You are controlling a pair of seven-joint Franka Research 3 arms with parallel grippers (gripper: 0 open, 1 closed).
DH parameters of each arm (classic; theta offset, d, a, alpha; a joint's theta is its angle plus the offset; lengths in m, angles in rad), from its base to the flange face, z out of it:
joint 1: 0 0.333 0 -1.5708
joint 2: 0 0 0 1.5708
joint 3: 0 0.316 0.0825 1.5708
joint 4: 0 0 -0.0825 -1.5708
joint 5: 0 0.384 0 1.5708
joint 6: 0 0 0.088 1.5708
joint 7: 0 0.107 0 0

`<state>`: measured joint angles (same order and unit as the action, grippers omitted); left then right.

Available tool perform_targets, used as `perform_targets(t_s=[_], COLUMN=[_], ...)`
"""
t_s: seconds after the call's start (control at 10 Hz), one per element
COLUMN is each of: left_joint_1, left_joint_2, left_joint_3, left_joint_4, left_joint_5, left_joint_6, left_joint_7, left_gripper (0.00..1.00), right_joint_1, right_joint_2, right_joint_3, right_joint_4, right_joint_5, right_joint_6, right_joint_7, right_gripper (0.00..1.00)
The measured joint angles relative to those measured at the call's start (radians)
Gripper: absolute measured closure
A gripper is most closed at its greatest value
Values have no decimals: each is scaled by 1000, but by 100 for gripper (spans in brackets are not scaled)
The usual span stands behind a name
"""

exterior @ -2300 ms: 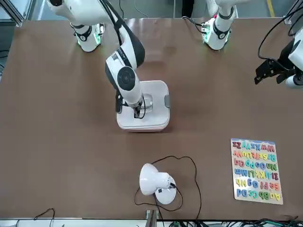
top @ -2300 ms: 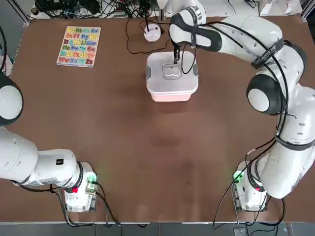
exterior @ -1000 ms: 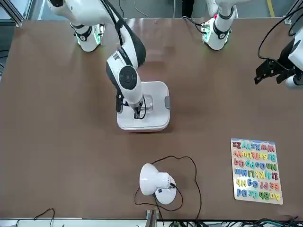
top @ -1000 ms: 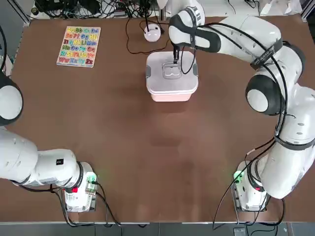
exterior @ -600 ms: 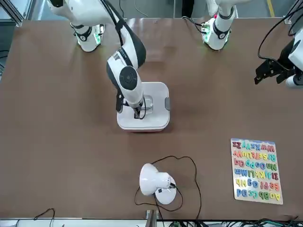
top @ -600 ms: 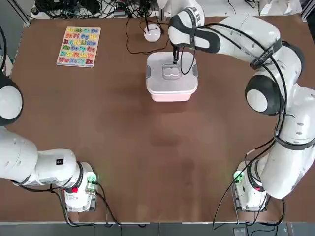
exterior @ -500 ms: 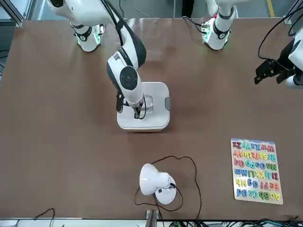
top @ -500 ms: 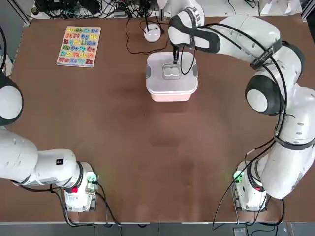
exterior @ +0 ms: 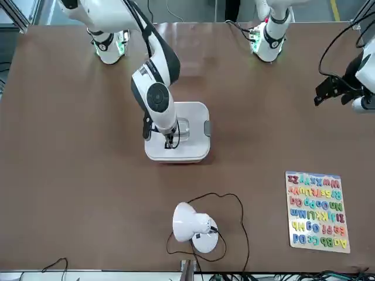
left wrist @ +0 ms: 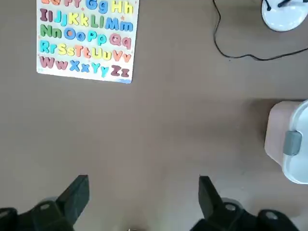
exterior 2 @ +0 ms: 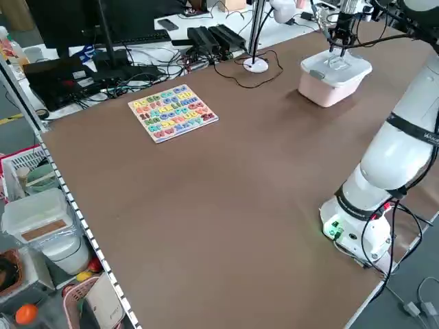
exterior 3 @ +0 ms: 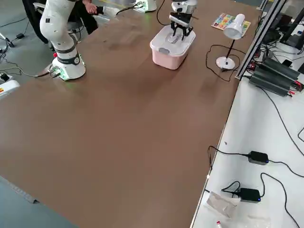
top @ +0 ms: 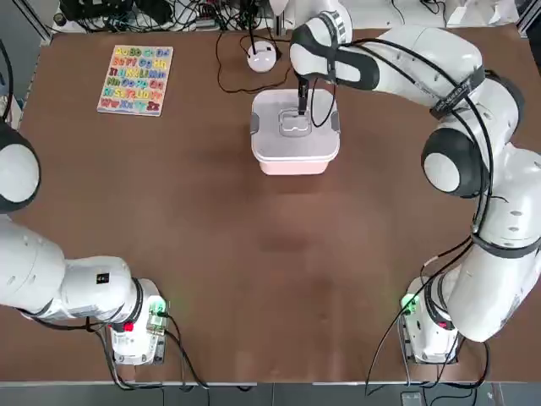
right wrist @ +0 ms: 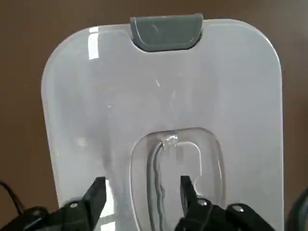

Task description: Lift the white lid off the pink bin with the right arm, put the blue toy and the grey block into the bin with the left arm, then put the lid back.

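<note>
Toward the brown table's [top: 211,254] far edge, the pale pink rounded-square plastic bin [top: 294,161] wears its white plastic lid [top: 276,135] (grey clips at two sides). Right gripper [right wrist: 139,195] hovers at the recessed handle, jaws apart, holding nothing. Left gripper [left wrist: 139,195] hangs wide open, empty.
</note>
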<state>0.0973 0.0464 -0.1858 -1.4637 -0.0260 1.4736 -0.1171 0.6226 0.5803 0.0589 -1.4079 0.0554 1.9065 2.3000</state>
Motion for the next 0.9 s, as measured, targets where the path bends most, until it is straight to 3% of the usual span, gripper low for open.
perform_targets(t_s=[0.1, 0.3, 0.6, 0.9], left_joint_1=[0, -1, -1, 0], left_joint_2=[1, 1, 1, 1], left_joint_3=[0, 0, 0, 0], left_joint_4=[0, 0, 0, 0], left_joint_5=[0, 0, 0, 0], left_joint_6=[-14, -27, -28, -28], left_joint_7=[0, 0, 0, 0], left_gripper=[0, 0, 0, 0], right_joint_1=[-3, -40, -149, -286], right_joint_2=[0, -7, -64, -69], right_joint_3=[-1, -4, -7, -11], right_joint_4=[5, 43, 66, 62], right_joint_5=[-1, -4, -26, -84], right_joint_6=[-13, -86, -182, -210], right_joint_7=[-14, -167, -631, -1116], right_gripper=[14, 13, 13, 13])
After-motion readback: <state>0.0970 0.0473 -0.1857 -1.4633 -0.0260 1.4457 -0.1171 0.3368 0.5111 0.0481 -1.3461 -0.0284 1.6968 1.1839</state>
